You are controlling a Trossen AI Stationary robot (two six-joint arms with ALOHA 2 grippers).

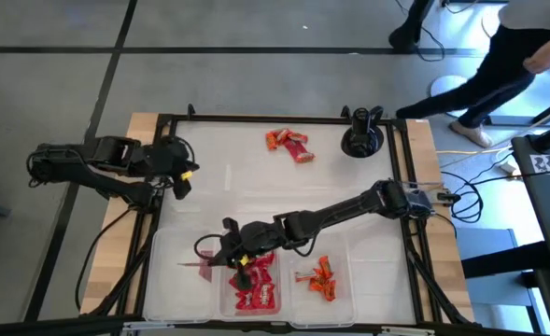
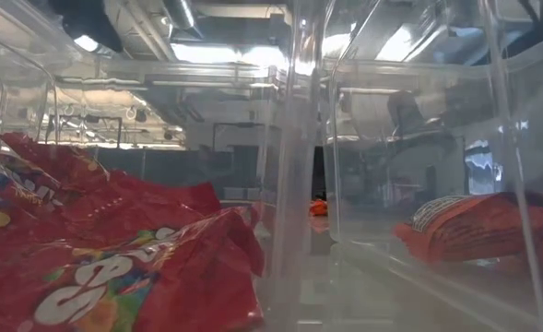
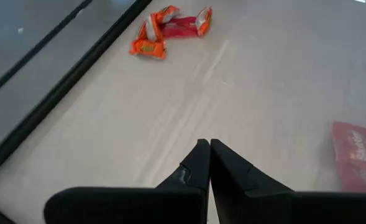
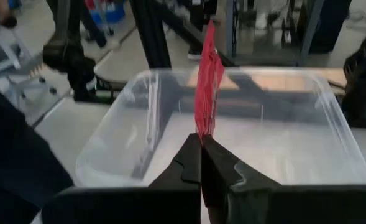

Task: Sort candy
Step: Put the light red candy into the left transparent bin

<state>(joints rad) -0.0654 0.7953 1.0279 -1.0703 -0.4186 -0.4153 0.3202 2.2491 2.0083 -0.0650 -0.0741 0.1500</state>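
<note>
My right gripper (image 1: 220,261) (image 4: 201,140) reaches in from the table's right over the near left clear bin (image 1: 176,280) and is shut on a flat red bar (image 4: 208,81). My left gripper (image 1: 183,177) (image 3: 209,149) is shut and holds nothing, above the table's left side. A pile of orange and red candy (image 1: 289,143) (image 3: 169,25) lies on the far part of the table. Red packets (image 1: 256,285) (image 2: 114,249) fill the middle bin. Orange pieces (image 1: 317,278) (image 2: 483,226) lie in the right bin. My right gripper pinches the flat red bar by one end (image 4: 202,127) between its two fingers. The fingers come from the table's right, pointing toward the left bin. The bar sticks out beyond the fingertips, edge-on in the wrist view, lifted clear above the bin (image 4: 232,149).
Three clear bins stand side by side along the near edge (image 1: 284,313). A black stand (image 1: 361,136) sits at the far right of the table. A lone red packet (image 3: 353,155) shows in the left wrist view. A person (image 1: 499,65) walks beyond the far right corner.
</note>
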